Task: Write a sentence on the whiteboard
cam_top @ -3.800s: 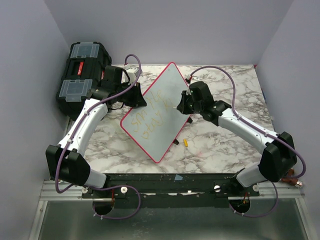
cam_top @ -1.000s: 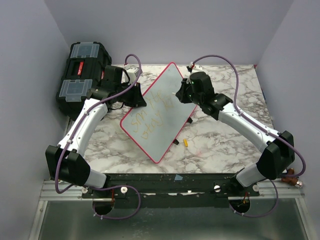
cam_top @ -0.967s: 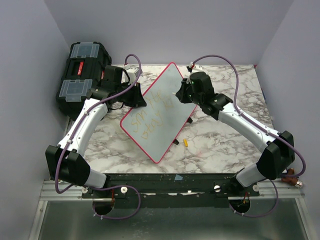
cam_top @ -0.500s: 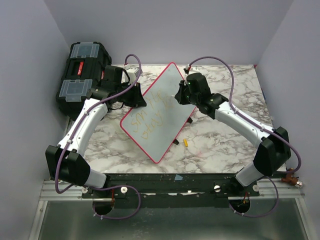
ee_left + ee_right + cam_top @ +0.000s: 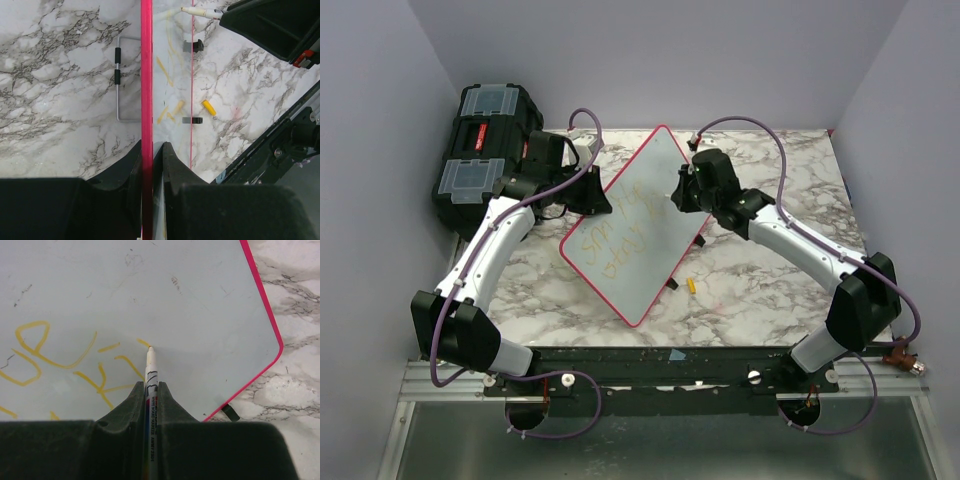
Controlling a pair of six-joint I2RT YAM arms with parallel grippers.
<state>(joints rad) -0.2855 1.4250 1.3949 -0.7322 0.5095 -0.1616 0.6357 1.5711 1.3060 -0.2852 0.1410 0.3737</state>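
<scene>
The whiteboard (image 5: 645,215), white with a pink-red frame, stands tilted on the marble table. My left gripper (image 5: 597,192) is shut on its left edge; in the left wrist view the frame (image 5: 146,75) runs between the jaws (image 5: 152,150). My right gripper (image 5: 682,192) is shut on a white marker (image 5: 150,371), whose tip touches the board (image 5: 200,295) at the end of a yellow stroke. The sentence (image 5: 615,235) is yellow-orange writing in two lines, and its letters also show in the right wrist view (image 5: 65,355).
A black toolbox (image 5: 485,150) with clear-lidded trays stands at the back left. A yellow marker cap (image 5: 691,285) lies on the table by the board's right edge. A wire stand (image 5: 119,82) lies behind the board. Grey walls close in three sides.
My right gripper with the marker has moved up a little, still over the board's right part. The left gripper and board have stayed put.
</scene>
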